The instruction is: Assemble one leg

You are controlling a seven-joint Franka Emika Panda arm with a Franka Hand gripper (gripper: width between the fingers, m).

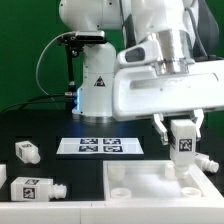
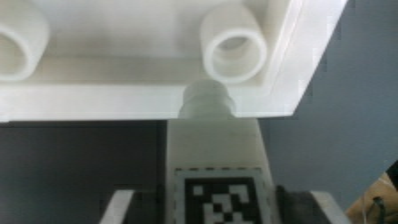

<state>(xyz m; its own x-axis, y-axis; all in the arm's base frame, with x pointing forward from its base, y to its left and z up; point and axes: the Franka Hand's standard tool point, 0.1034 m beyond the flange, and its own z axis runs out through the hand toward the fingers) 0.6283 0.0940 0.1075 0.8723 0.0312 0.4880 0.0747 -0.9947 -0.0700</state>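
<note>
Exterior view, right of frame at mid-height: the fingers (image 1: 160,128) are clamped on the leg (image 1: 185,142) from both sides, so they are closed on it, and the leg hangs upright with its tag facing the camera. It is held over the near edge of the slab (image 1: 140,182), which fills the lower right of the frame on the black desk (image 1: 60,170). Whether the leg touches the slab cannot be told from here. Wrist view: the leg (image 2: 217,170) runs up the middle of the frame, tag at the bottom and peg (image 2: 210,100) at the far end. The peg tip meets the slab's (image 2: 107,100) near wall in the picture, just below a round socket (image 2: 237,52) and not inside it; contact unclear. Other items in the exterior view: marker board (image 1: 100,146) flat at centre, and two spare legs at lower left, one (image 1: 27,151) above the other (image 1: 30,188), both lying on the desk well apart from the slab. The white arm (image 1: 150,40) fills the top of the frame.
</note>
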